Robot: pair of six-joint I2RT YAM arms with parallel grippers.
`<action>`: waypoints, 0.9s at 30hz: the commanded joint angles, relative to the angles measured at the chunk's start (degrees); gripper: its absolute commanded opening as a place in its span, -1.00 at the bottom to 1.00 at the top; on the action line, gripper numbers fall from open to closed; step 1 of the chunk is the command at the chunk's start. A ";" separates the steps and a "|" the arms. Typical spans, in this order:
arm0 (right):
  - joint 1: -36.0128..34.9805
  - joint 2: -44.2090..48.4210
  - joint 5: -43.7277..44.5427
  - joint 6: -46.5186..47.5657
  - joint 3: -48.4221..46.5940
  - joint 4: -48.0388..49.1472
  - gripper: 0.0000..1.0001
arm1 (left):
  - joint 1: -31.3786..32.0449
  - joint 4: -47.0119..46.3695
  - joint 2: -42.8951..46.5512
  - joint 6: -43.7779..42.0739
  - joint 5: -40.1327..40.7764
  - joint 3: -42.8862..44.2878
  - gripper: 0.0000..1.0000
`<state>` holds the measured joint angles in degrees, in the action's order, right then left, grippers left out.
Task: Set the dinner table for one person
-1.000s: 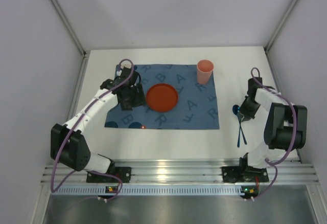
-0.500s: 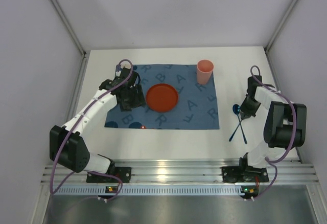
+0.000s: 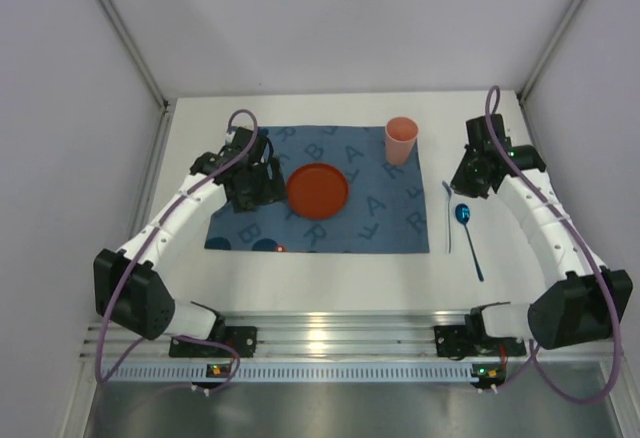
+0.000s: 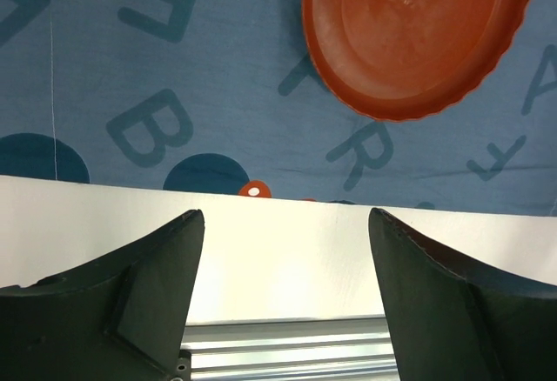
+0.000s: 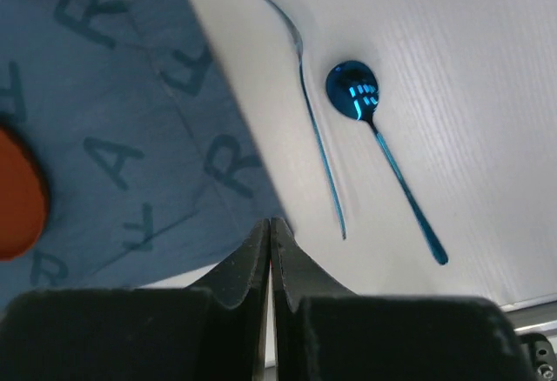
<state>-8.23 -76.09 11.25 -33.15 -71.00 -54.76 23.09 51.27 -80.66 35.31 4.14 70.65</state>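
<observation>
White dinner table [image 3: 330,278], left gripper [image 4: 283,220] open beside orange plate [image 4: 409,33], right gripper [image 5: 270,229] closed near blue spoon [image 5: 352,92].

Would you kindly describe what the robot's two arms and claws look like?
The left arm and right arm have white link shells with black joints; a purple cable loops along each. The left claw and right claw have matte black tapered fingers.

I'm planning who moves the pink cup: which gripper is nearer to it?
Right. The right gripper hovers just right of the cup, beyond the mat edge; the left gripper is across the plate, over the mat's left side.
</observation>
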 commanded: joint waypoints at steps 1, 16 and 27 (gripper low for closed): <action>-3.71 3.05 -2.26 -4.29 -1.86 -4.74 -1.00 | -0.33 -0.03 2.97 -1.12 1.39 2.74 0.64; -6.55 -8.63 5.54 -3.16 -2.04 0.35 0.07 | -0.42 1.47 12.02 -1.38 1.48 -1.83 0.65; 0.14 -20.75 3.96 1.50 4.47 12.83 -0.14 | -0.42 4.28 15.27 -0.24 0.16 -2.89 0.64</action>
<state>-8.67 -94.48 14.90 -33.43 -66.00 -47.99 22.96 53.65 -66.87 34.41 4.75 67.92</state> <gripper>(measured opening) 0.445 0.821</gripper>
